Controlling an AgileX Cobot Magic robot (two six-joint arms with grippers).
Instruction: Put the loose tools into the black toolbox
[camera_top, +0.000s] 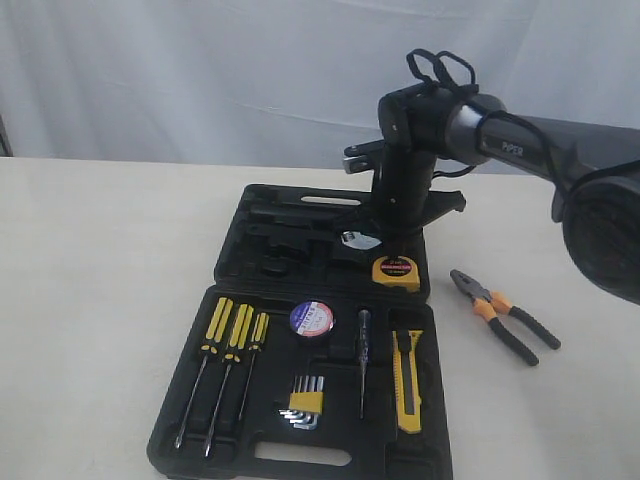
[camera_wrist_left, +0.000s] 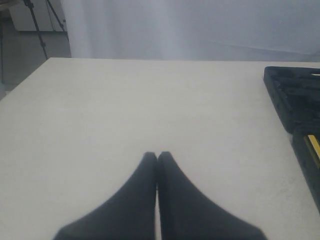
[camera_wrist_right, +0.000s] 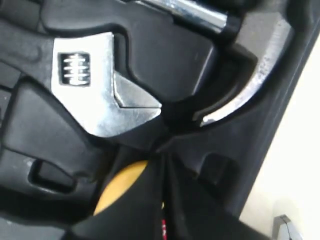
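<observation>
The black toolbox lies open on the table, and its edge also shows in the left wrist view. The yellow tape measure rests at the near right of its far half. The utility knife and the tape roll lie in the near half. The pliers lie on the table to the right of the case. My right gripper points down just above the tape measure, its fingers shut together with nothing between them. My left gripper is shut over bare table.
Three screwdrivers, a hex key set and a slim tester screwdriver sit in the near half. An adjustable wrench lies in the far half beside my right gripper. A white curtain hangs behind the table.
</observation>
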